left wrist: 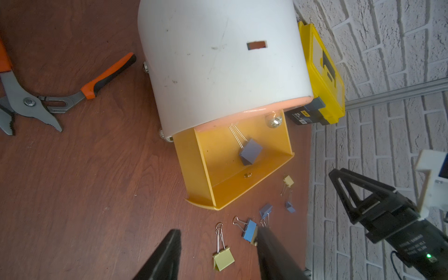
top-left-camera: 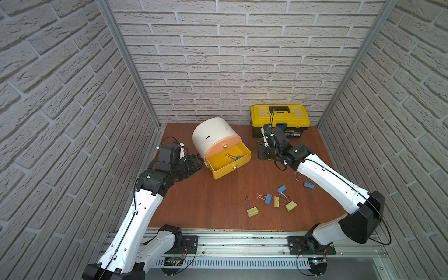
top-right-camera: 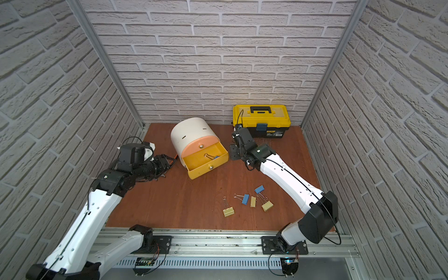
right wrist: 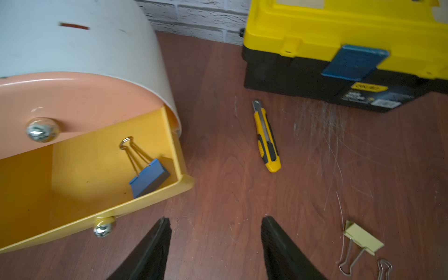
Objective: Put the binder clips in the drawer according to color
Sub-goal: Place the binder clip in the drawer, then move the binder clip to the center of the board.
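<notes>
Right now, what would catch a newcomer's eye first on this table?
The white round-topped cabinet at the table's middle, its yellow drawer pulled out with one blue binder clip inside. To its right by the brick wall stands a yellow-black toolbox; pale yellow and blue clips lie scattered in front.

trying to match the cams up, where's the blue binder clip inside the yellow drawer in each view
Top views: blue clip lies in the open yellow drawer, toward its right-hand end.
Left wrist: clip mid-drawer, handles toward the cabinet.
Right wrist: clip in the drawer's front corner.
Shared landmark: the peach drawer's knob.
</notes>
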### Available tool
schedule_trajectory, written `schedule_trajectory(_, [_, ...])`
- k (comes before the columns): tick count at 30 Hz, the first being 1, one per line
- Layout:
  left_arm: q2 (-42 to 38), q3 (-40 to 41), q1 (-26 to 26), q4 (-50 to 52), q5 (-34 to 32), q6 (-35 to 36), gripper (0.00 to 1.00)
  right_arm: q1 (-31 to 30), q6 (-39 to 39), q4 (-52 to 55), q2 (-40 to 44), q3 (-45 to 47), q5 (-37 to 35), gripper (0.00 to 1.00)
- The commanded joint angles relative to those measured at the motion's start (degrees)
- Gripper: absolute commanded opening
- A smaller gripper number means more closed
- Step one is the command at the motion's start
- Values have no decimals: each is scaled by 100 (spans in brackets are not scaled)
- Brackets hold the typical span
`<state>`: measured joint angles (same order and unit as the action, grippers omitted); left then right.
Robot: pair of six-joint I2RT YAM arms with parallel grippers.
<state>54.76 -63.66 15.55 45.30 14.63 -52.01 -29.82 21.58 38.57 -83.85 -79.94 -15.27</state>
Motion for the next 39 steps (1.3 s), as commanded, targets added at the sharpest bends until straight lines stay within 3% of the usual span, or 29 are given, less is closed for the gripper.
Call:
schedule_trajectory(1, [-62, -88, 141, 45, -158, 143, 55, 243, 530, 310, 379, 554, 214, 65])
schedule_trajectory(9, [-197, 328, 770, -199, -530, -174, 55, 491, 997, 632, 826, 1590, 28, 70])
schedule_trajectory(16, [-388, 620, 1188, -316, -819, -437, 55, 617, 1166, 693, 493, 2148, 2, 79])
schedule_trajectory(24, [-638, 802, 1240, -319, -925, -582, 55, 771, 1449, 270, 15, 2719, 255, 85])
schedule_trajectory(39, [-791, 846, 1243, -124, -975, -603, 55, 822, 1890, -595, -695, 3199, 1213, 86])
